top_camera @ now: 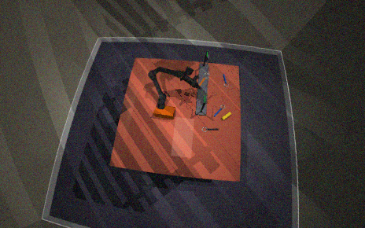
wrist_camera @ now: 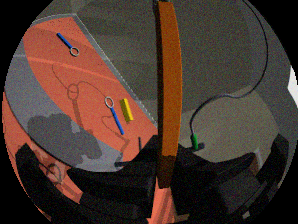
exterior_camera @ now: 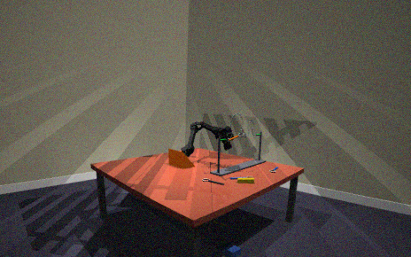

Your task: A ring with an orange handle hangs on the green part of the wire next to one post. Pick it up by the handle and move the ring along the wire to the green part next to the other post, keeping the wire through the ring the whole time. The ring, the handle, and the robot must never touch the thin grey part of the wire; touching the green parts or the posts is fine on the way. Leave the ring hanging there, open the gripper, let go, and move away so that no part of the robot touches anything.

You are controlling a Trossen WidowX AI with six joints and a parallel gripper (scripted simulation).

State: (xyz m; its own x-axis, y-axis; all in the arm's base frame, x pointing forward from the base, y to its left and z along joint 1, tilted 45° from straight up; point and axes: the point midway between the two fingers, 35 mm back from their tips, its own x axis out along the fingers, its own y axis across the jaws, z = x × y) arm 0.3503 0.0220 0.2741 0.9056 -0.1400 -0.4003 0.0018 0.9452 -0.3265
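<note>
The orange handle (top_camera: 203,81) (exterior_camera: 234,138) (wrist_camera: 170,90) is between the fingers of my gripper (top_camera: 200,86) (exterior_camera: 229,139) (wrist_camera: 158,139), which is shut on it. The ring (exterior_camera: 242,134) is at the handle's far end, between the posts along the span; it is out of sight in the wrist view. Whether the wire passes through it is too small to tell. The near post (top_camera: 203,107) (exterior_camera: 219,157) bears one green part (top_camera: 204,98) (exterior_camera: 223,140); the far post (top_camera: 204,60) (exterior_camera: 260,148) bears the other (top_camera: 207,54) (exterior_camera: 259,134). The thin grey wire (wrist_camera: 230,95) curves up from a green part (wrist_camera: 195,141).
The grey base (top_camera: 201,112) (exterior_camera: 244,167) lies under the wire. Beyond it lie two blue-handled rings (top_camera: 225,79) (top_camera: 218,112), a yellow block (top_camera: 226,115) (exterior_camera: 245,181) (wrist_camera: 126,110) and a black-handled ring (top_camera: 213,129) (exterior_camera: 215,182). An orange block (top_camera: 164,112) (exterior_camera: 180,159) stands by the arm's base.
</note>
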